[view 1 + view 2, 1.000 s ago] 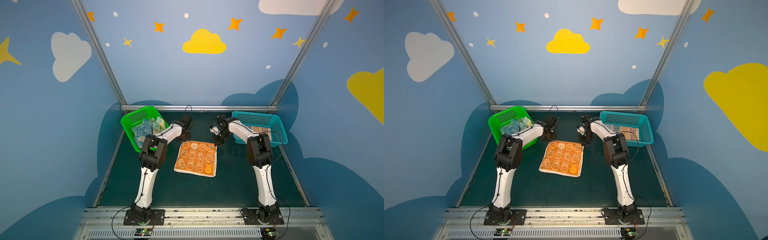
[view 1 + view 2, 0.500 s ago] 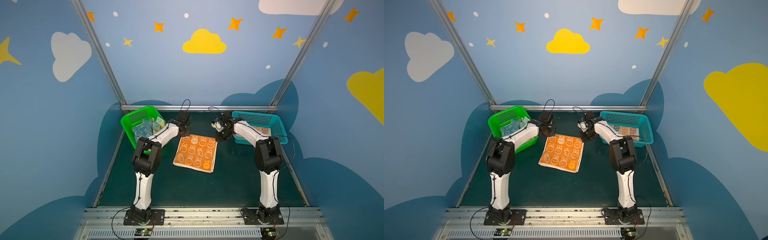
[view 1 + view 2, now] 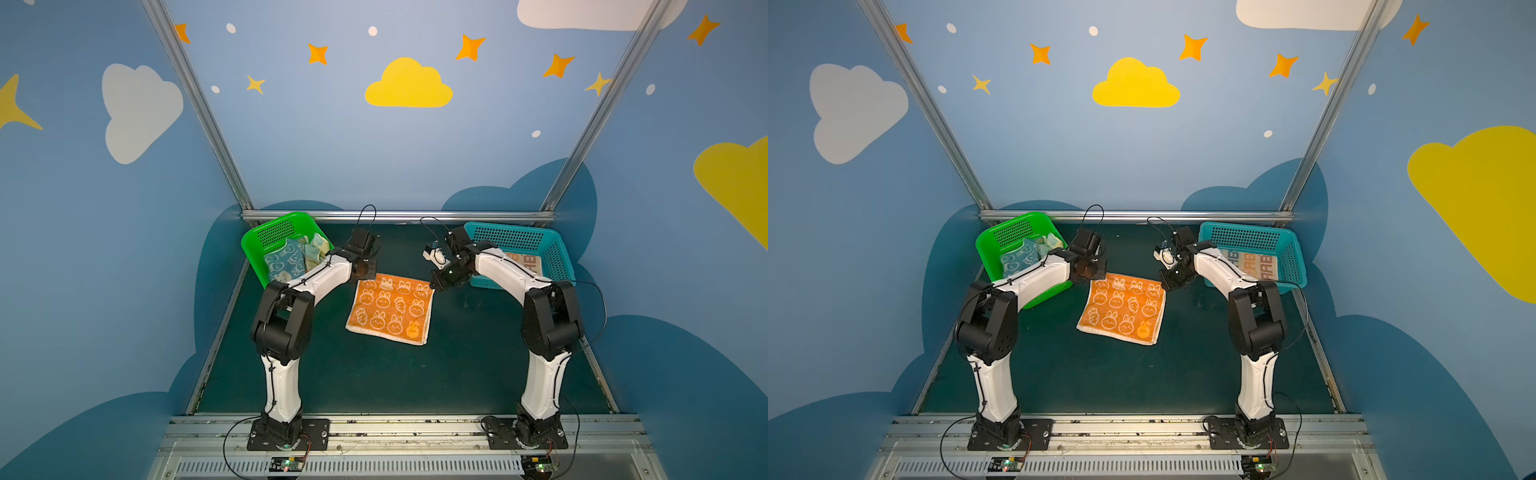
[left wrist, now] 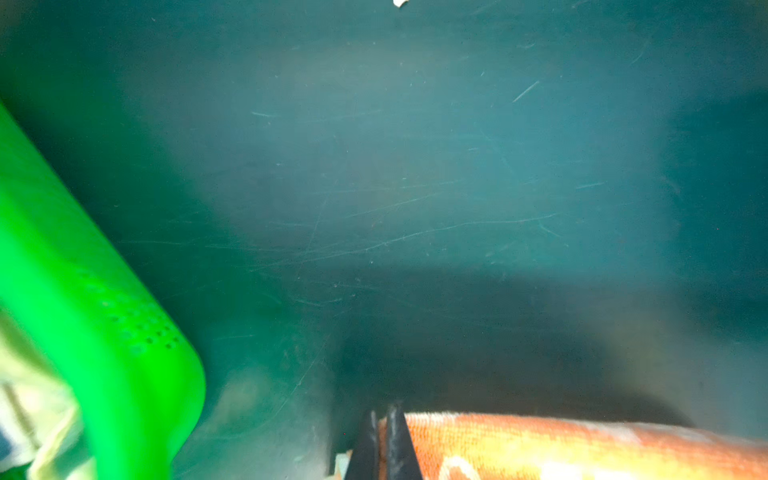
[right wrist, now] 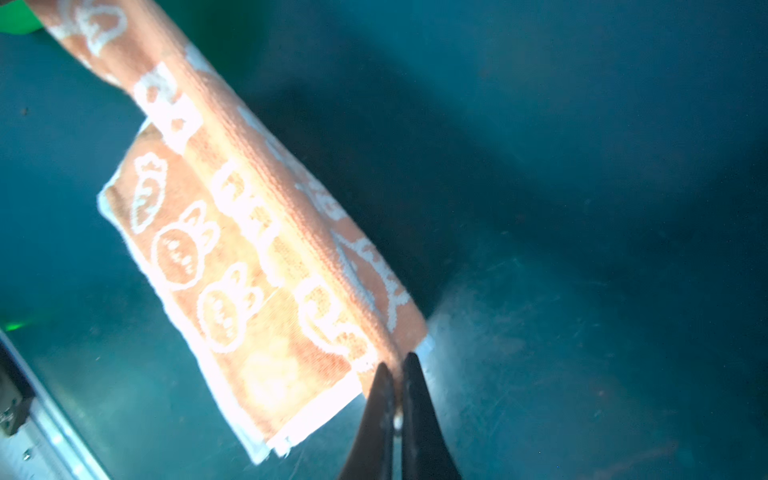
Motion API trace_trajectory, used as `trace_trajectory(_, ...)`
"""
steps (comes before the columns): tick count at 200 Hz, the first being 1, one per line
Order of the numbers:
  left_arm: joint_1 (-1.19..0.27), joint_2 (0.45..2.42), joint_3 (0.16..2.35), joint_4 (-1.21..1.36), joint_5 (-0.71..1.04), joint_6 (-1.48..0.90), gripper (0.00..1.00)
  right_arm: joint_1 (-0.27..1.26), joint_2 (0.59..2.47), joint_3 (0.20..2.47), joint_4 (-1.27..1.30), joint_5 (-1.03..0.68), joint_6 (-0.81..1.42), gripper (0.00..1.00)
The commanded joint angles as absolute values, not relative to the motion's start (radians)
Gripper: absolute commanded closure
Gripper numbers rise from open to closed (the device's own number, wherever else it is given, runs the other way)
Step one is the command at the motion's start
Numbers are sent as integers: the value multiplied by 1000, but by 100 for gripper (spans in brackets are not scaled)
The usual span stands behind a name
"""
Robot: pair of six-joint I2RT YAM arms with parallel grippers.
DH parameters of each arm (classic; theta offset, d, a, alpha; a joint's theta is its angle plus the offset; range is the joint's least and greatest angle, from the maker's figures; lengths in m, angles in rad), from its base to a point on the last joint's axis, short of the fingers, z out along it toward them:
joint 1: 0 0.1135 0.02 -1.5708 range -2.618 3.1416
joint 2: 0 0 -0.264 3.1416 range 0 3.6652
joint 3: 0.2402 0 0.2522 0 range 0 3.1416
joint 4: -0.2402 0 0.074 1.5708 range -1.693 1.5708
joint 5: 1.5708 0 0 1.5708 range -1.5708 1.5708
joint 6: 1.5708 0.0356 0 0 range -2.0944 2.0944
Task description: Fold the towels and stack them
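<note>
Left gripper and right gripper pinch the orange towel at its far corners, fold seemingly barely begun. Flanking it: folded towel in teal basket, crumpled towels in green basket.

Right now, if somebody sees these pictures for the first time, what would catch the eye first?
The orange towel at the middle of the dark table, its far corners pinched by the left gripper and the right gripper. A green basket of crumpled towels stands far left, a teal basket far right.
</note>
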State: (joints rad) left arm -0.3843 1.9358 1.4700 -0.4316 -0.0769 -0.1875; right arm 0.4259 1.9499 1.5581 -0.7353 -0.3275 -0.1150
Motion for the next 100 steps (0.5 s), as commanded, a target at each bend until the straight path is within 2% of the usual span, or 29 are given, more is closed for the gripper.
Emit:
trace_trajectory(1, -375, 1870, 1431, -419, -114, -193, 96, 434, 1883, 1517, -747, -367, -114, 100)
trace_trajectory(100, -420, 1664, 1196, -408, -110, -242, 96, 534, 1753, 1335, -734, -383, -60, 100)
